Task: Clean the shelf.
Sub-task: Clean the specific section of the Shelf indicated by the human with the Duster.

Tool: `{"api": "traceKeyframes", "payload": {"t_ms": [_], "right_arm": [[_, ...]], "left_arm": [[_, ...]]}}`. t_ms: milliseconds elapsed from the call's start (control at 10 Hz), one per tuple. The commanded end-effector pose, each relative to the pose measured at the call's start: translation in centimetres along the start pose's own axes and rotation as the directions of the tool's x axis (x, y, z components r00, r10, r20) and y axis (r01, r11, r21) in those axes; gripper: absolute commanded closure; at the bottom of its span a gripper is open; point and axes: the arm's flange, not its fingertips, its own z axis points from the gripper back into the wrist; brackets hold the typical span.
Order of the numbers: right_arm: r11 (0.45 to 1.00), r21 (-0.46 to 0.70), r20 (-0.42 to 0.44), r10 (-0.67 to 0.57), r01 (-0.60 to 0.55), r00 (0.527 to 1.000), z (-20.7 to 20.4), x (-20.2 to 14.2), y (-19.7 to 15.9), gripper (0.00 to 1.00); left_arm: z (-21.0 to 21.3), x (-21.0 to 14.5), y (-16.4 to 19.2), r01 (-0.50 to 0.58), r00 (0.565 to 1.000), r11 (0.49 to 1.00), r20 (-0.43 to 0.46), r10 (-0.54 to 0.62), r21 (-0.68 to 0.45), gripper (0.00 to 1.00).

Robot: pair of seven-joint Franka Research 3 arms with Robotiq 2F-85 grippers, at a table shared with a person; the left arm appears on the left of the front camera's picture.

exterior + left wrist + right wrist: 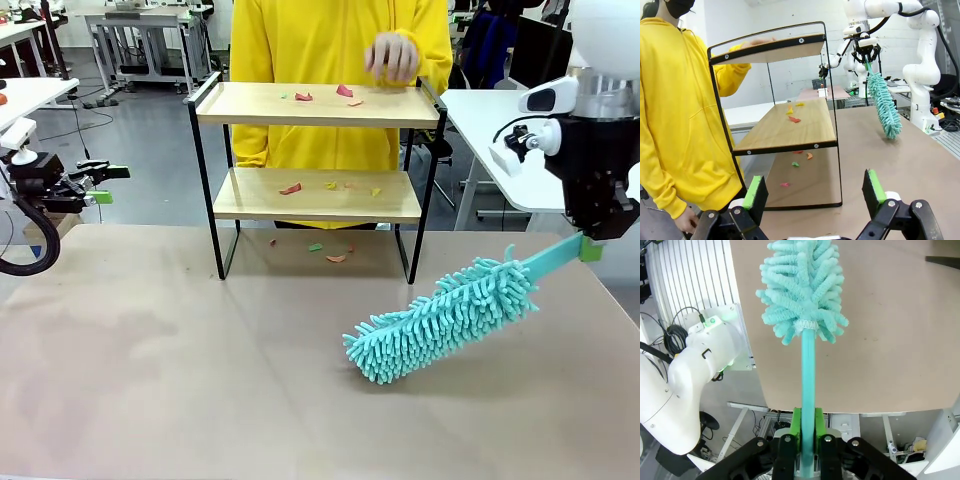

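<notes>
Right pincer (808, 418) tight on duster (440, 320) — left pincer (815, 196) wide, empty — hand (392, 56) over littered shelf (250, 104)

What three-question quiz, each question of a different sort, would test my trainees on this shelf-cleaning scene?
1. True or false: the right pincer is shut on the handle of the duster.
2. Multiple choice: where do the coloured scraps lie?
A. On the top board alone.
B. On both boards of the shelf and on the table under it.
C. On the lower board alone.
3. Fill in: the left pincer has its jaws ____.

Key: 1 true; 2 B; 3 open.
</notes>
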Motion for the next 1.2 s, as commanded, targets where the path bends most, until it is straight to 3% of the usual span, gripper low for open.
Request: {"api": "traceKeyframes", "payload": {"t_ms": [0,1100], "right_arm": [[1.000,-0.006,-0.013,0.006,-0.006,1.000,0.15,-0.44,0.11,0.87],[1.000,-0.006,-0.013,0.006,-0.006,1.000,0.15,-0.44,0.11,0.87]], "left_arm": [[-0.05,0.24,-0.14,0.015,1.000,1.000,0.009,-0.015,-0.006,0.00],[-0.05,0.24,-0.14,0.015,1.000,1.000,0.009,-0.015,-0.006,0.00]]}}
